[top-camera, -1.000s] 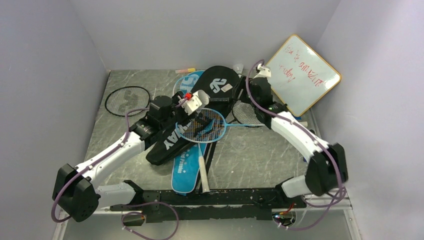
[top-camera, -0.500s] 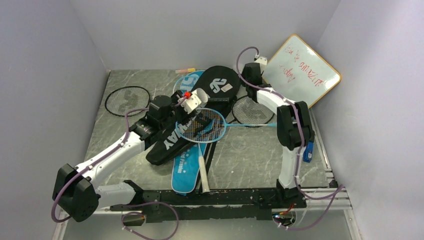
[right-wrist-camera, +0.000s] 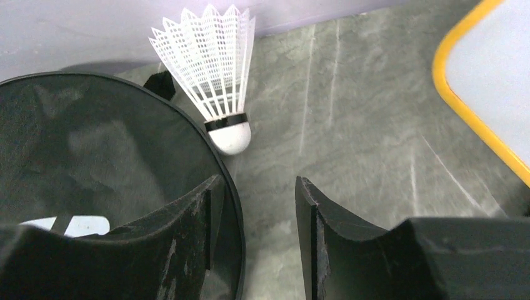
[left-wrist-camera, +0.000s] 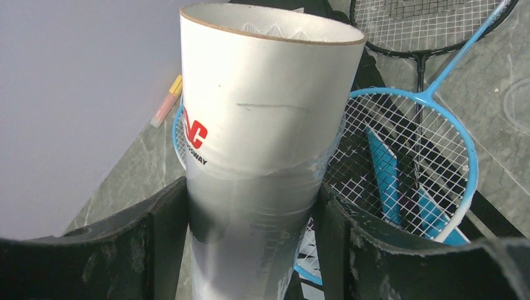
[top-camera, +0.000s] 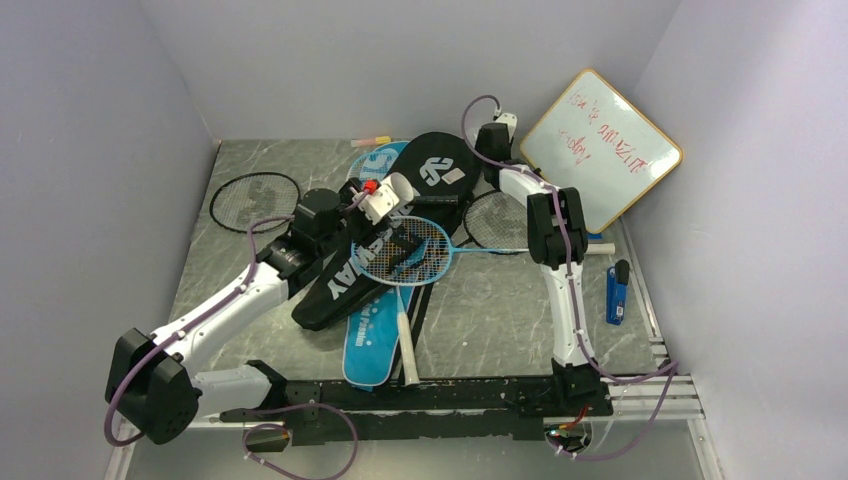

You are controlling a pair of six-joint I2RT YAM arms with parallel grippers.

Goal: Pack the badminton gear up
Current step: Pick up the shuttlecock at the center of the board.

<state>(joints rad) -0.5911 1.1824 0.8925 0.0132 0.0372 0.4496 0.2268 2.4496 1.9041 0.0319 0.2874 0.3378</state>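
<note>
My left gripper (left-wrist-camera: pixel 250 194) is shut on the long white tube (left-wrist-camera: pixel 269 106), holding it tilted over the pile (top-camera: pixel 385 200). Below it, a light-blue racket (top-camera: pixel 415 250) lies on the black bag (top-camera: pixel 335 285), which crosses the blue bag (top-camera: pixel 372 340). One black racket (top-camera: pixel 255 200) lies at the left, another (top-camera: pixel 495 220) right of the pile. My right gripper (top-camera: pixel 492 135) is at the back. In the right wrist view it (right-wrist-camera: pixel 259 184) stands open and empty, its left finger over the black bag's rim (right-wrist-camera: pixel 94 156). A white shuttlecock (right-wrist-camera: pixel 215 81) lies on the table just ahead.
The orange-rimmed whiteboard (top-camera: pixel 600 150) leans at the back right, close to my right gripper. A blue and black object (top-camera: pixel 615 295) lies by the right wall. A yellow and pink marker (top-camera: pixel 370 141) lies at the back wall.
My right arm has stretched out and lowered its gripper at the back, by the shuttlecock, with its jaws narrower. The left arm with the tube has hardly moved.
</note>
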